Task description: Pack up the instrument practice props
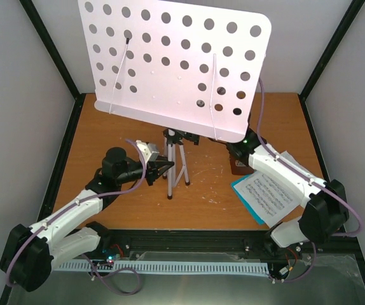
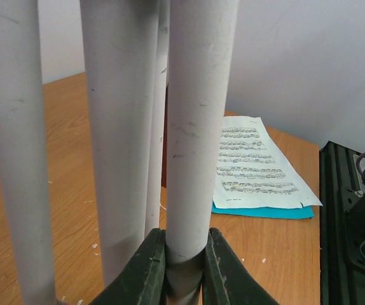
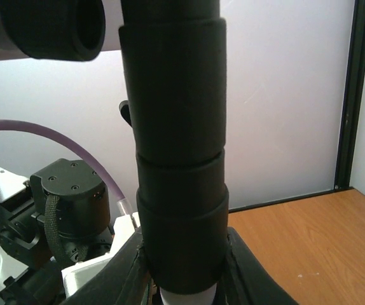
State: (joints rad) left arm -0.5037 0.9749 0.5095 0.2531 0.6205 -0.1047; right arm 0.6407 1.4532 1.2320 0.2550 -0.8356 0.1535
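The stand [image 1: 181,159] stood at mid-worktop [image 1: 106,140], legs drawn close together. Its perforated desk [image 1: 170,63] tilted high above the back edge, spanning much of the width between the two side walls. The left end effector [image 2: 185,257] was clamped narrow on one leg [image 2: 198,127], both fingers pressed against the tube, with the other legs just beside it. The right end effector [image 3: 185,270] was closed around the black sleeve [image 3: 179,159] of the post, under the middle of the desk's lower edge.

The metronome [image 1: 236,167] sat right of the legs, partly hidden by the right arm, so its cover could not be made out. Just in front of it lay the sheet [image 1: 271,194] on the booklet [image 2: 265,211]. A teal strip showed along the sheet's lower edge. The sheet's near corner lay close to the worktop's front edge and the black rail [image 1: 189,238].

Bare wood showed from the legs to the left edge, crossed only by the left arm. On the right, the arm, sheet and metronome filled the space between the stand and the right edge.
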